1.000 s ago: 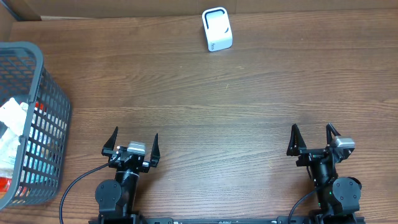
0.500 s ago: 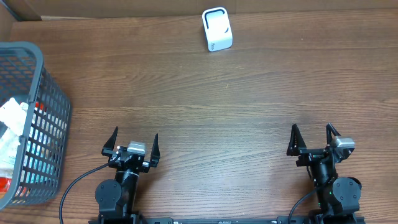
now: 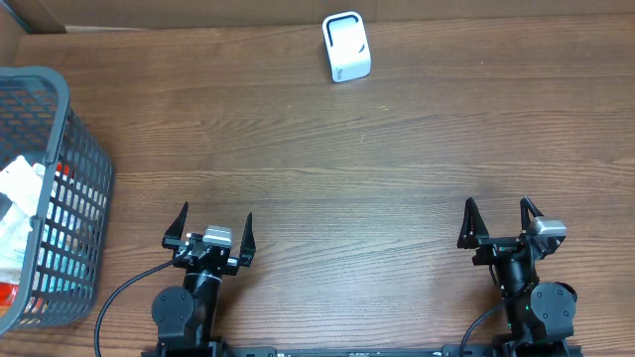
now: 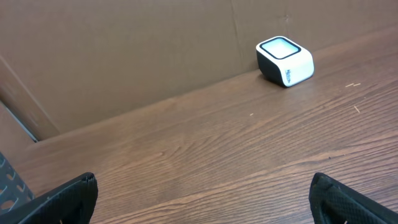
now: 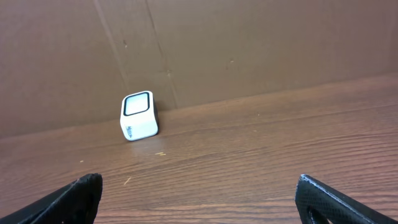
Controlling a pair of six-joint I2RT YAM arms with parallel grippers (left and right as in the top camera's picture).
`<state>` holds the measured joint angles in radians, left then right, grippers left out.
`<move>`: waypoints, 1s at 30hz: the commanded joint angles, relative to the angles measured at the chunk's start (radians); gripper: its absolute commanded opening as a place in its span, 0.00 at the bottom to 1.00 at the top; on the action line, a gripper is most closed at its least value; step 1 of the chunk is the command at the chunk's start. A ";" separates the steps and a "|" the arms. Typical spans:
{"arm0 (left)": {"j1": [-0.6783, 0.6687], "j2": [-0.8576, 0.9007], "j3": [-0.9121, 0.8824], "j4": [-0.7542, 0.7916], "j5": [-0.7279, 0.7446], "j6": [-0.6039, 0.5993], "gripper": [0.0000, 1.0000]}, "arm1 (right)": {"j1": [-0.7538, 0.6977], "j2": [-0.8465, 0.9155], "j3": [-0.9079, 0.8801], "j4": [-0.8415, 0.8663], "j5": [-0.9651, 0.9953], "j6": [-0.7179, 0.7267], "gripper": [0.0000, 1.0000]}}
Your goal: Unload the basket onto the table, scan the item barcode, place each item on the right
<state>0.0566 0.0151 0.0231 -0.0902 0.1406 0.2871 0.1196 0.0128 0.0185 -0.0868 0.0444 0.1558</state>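
A small white barcode scanner (image 3: 346,47) with a dark window on top stands at the far edge of the wooden table; it also shows in the left wrist view, scanner (image 4: 285,61), and in the right wrist view, scanner (image 5: 138,116). Packaged items (image 3: 18,213) lie in the grey basket (image 3: 84,149) at the left edge. My left gripper (image 3: 210,226) rests open at the near left, nothing between its fingers. At the near right my right gripper (image 3: 498,220) is open and empty too. Both are far from the scanner.
A brown cardboard wall (image 4: 124,56) runs along the back of the table behind the scanner. The table top (image 3: 327,169) is bare brown wood between the grippers and the scanner.
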 commanded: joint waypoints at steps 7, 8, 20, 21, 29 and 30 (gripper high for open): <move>0.002 -0.010 -0.007 0.002 -0.010 -0.017 1.00 | 0.006 -0.010 -0.011 0.007 0.003 -0.003 1.00; 0.002 -0.010 -0.007 0.002 -0.010 -0.017 1.00 | 0.006 -0.010 -0.011 0.008 0.001 -0.003 1.00; 0.002 -0.011 -0.007 0.030 0.114 -0.082 1.00 | 0.006 -0.010 -0.010 0.009 -0.097 -0.004 1.00; 0.002 -0.010 -0.005 0.035 0.119 -0.103 1.00 | 0.006 -0.010 -0.010 0.010 -0.105 -0.004 1.00; 0.002 0.027 0.070 0.034 0.123 -0.225 1.00 | 0.006 -0.010 0.052 -0.014 -0.190 0.000 1.00; 0.002 0.061 0.115 0.016 0.124 -0.225 1.00 | 0.005 -0.010 0.089 -0.042 -0.208 0.000 1.00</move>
<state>0.0566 0.0296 0.0441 -0.0605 0.2436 0.1158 0.1196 0.0128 0.0231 -0.1028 -0.1139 0.1562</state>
